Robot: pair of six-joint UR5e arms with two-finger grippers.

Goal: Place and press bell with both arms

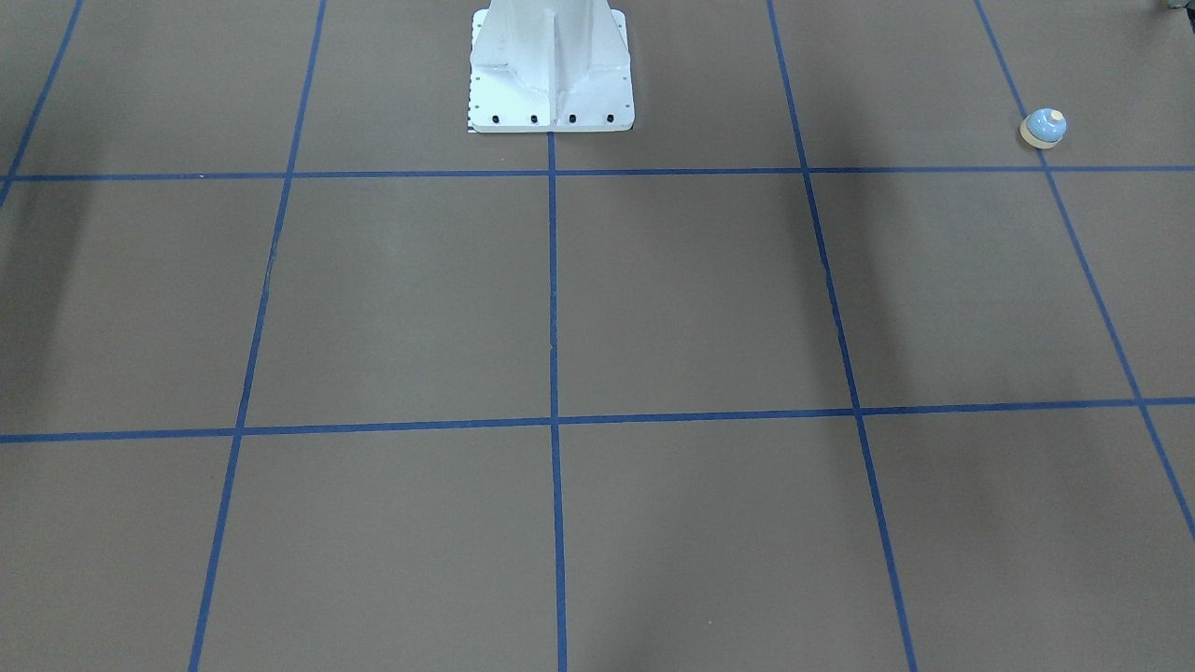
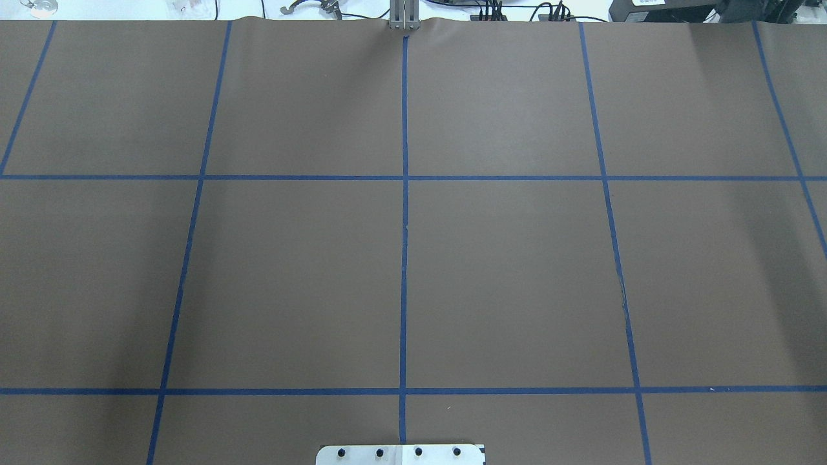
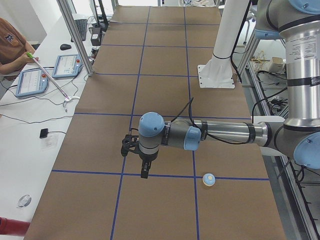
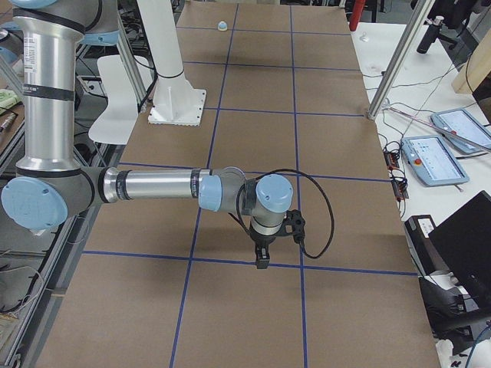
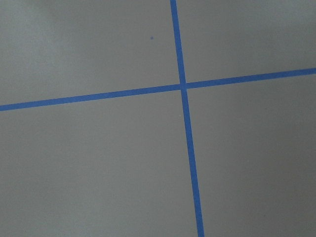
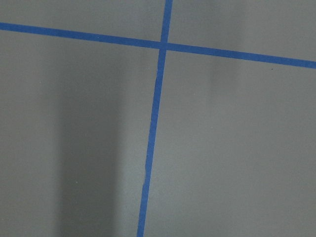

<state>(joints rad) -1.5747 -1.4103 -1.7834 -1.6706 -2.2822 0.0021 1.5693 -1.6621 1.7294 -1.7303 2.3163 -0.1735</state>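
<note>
The small light-blue bell [image 1: 1043,129] with a cream button stands upright on the brown table, far out on the robot's left side. It also shows in the exterior left view [image 3: 209,179] and, tiny, at the far end in the exterior right view [image 4: 222,26]. My left gripper [image 3: 144,171] points down above the table, apart from the bell and further from the robot than it. My right gripper [image 4: 261,258] points down over the table on the robot's right side. I cannot tell if either is open or shut. The wrist views show only the table surface.
The white pedestal base [image 1: 551,75] stands at the robot's edge of the table. Blue tape lines [image 2: 404,258] divide the brown table into squares. A person and tablets [image 3: 32,82] are at a side desk, with metal frame posts [image 3: 75,35] along the table's edge.
</note>
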